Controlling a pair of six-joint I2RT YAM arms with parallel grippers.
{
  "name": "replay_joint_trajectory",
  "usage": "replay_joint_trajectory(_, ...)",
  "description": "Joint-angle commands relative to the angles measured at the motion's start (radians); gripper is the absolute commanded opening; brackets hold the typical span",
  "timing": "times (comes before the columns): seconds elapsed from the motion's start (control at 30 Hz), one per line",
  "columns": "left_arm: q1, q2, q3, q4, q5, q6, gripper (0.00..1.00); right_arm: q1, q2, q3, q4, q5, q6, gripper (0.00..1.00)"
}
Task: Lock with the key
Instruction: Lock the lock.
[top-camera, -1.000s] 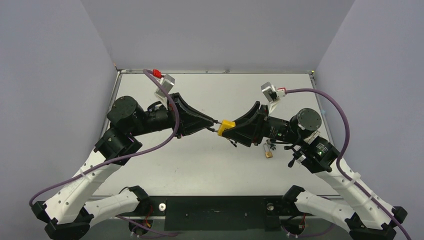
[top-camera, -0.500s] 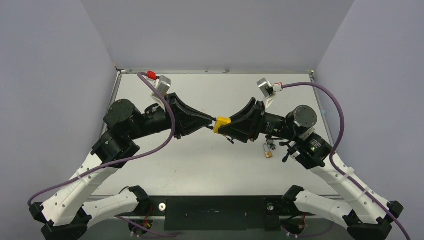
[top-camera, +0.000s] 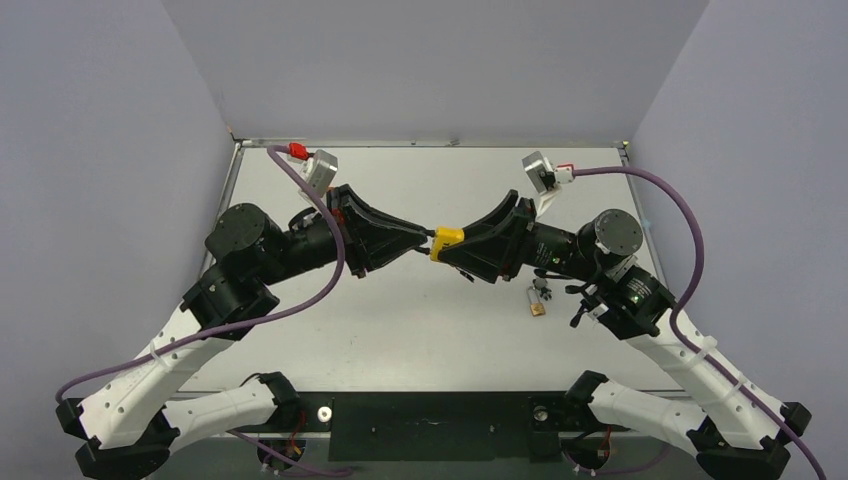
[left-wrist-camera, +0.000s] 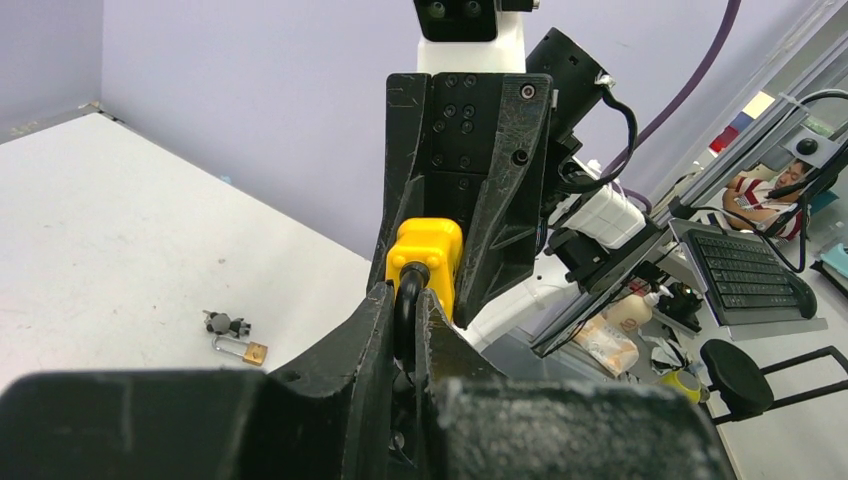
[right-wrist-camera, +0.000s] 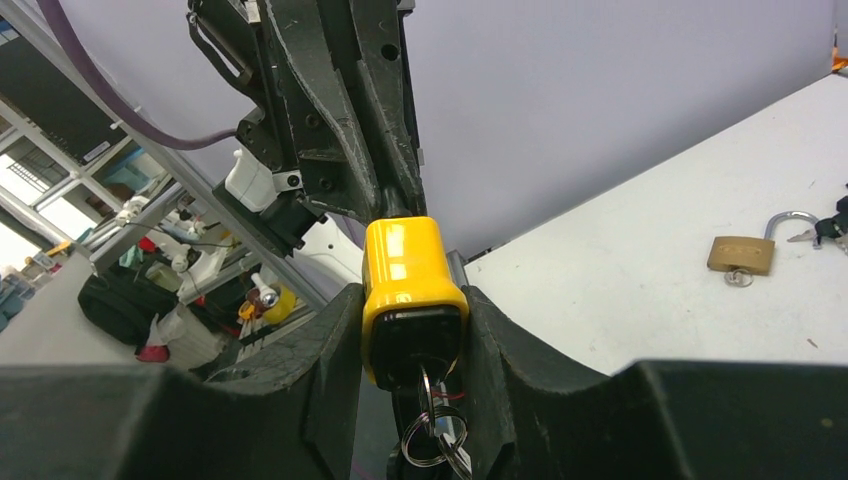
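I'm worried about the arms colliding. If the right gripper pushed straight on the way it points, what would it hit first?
The left gripper, most likely: it faces the right gripper head-on, pinching the shackle of the yellow padlock held between them.

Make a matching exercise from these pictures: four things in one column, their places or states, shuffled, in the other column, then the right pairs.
Things:
1. yellow padlock
2. brass padlock
3. left claw
4. key ring

Places or states:
a. lies on the table
b. shut on the black shackle
c. held by its body in the right claw
d. hangs under the yellow padlock

Pairs: 1-c, 2-a, 3-b, 4-d
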Motion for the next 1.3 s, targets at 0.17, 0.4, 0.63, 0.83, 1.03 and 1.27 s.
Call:
replay_joint_trajectory(0.17, -0.148, 0.108, -0.014, -0.123, 0.090, -0.030, 0.00, 0.072, 0.096, 0.093, 0.085, 0.207, -0.113, 0.00)
replay_joint_trajectory(0.4, -0.187, 0.128, -0.010, -0.121, 0.067, -0.026, 0.00, 0.074, 0.116, 0.102, 0.082, 0.213, -0.120, 0.00)
replay_joint_trajectory(0.63, -0.206, 0.148, -0.002, -0.117, 0.063, -0.021, 0.00, 0.084, 0.147, 0.122, 0.072, 0.210, -0.127, 0.00)
replay_joint_trajectory(0.83, -0.219, 0.158, -0.008, -0.110, 0.062, -0.022, 0.00, 0.085, 0.170, 0.140, 0.059, 0.211, -0.135, 0.00)
replay_joint_trajectory(1.03, -0.242, 0.171, -0.034, -0.085, 0.059, -0.030, 0.00, 0.085, 0.197, 0.163, 0.054, 0.208, -0.140, 0.00)
replay_joint_trajectory(1.27, -0.260, 0.182, -0.061, -0.056, 0.055, -0.043, 0.00, 0.086, 0.232, 0.194, 0.047, 0.199, -0.143, 0.00)
